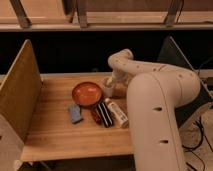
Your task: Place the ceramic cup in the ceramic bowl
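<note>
The pale wooden worktop (50, 137) carries a ceramic bowl (86, 93) near the middle of its far edge, with the ceramic cup (107, 89) just beside it on the right. The pincer (113, 80) is at the cup's rim. Closer to the near edge, a row runs left to right: a blue block (75, 113), a dark red item (95, 116), a black striped packet (104, 114) and a white oblong bottle (117, 112).
</note>
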You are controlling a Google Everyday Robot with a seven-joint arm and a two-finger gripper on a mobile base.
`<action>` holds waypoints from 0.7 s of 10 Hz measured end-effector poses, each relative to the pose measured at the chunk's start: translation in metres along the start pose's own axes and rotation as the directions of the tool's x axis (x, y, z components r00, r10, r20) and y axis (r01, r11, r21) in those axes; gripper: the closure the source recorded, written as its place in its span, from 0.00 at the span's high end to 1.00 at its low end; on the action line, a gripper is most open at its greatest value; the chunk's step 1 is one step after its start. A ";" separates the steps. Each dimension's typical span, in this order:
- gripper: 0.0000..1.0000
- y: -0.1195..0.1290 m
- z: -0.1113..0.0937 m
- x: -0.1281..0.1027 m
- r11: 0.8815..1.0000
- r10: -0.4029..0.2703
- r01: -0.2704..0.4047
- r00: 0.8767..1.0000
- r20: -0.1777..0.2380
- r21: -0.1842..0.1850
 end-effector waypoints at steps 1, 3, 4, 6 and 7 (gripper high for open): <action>0.56 0.003 0.002 0.005 1.000 -0.026 0.026 0.999 -0.025 -0.011; 0.38 0.001 -0.010 0.005 0.997 -0.081 0.081 0.996 -0.028 -0.009; 0.26 -0.006 -0.021 0.003 0.992 -0.122 0.122 0.992 -0.008 0.011; 0.06 -0.023 -0.037 0.000 0.988 -0.148 0.147 0.988 0.030 0.041; 0.01 -0.031 -0.043 0.001 0.989 -0.139 0.137 0.989 0.042 0.047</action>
